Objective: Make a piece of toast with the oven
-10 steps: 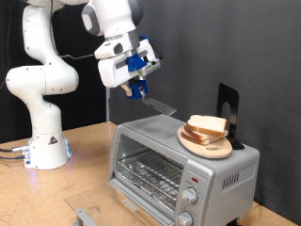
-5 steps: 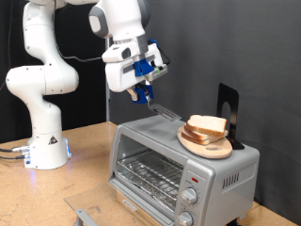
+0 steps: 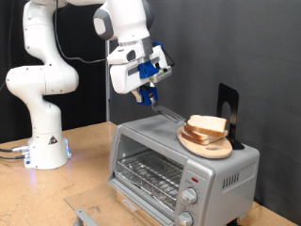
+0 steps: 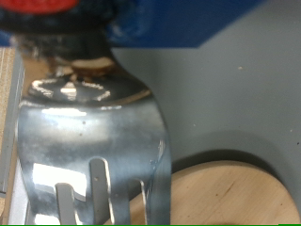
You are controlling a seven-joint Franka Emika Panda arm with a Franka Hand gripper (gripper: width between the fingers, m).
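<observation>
The silver toaster oven (image 3: 179,169) stands at the exterior view's lower right, its wire rack (image 3: 146,174) showing at the front. On its top sits a round wooden plate (image 3: 209,143) with pale bread slices stacked on it; the top slice (image 3: 209,123) is the piece of toast. My gripper (image 3: 147,91) hangs above the oven's top, to the exterior view's left of the plate. It is shut on a metal fork-like spatula (image 3: 166,111) that slants down towards the plate. In the wrist view the spatula (image 4: 89,141) fills the left half of the frame, with the plate's rim (image 4: 230,193) beyond its tines.
A black stand (image 3: 229,105) rises behind the plate on the oven top. Two knobs (image 3: 191,198) sit on the oven's front. The arm's white base (image 3: 45,141) stands at the exterior view's left on the wooden table (image 3: 85,160). A grey metal piece (image 3: 85,215) lies at the bottom edge.
My gripper has moved towards the exterior view's right with the spatula, bringing its tip closer to the plate. The bread and oven have not moved.
</observation>
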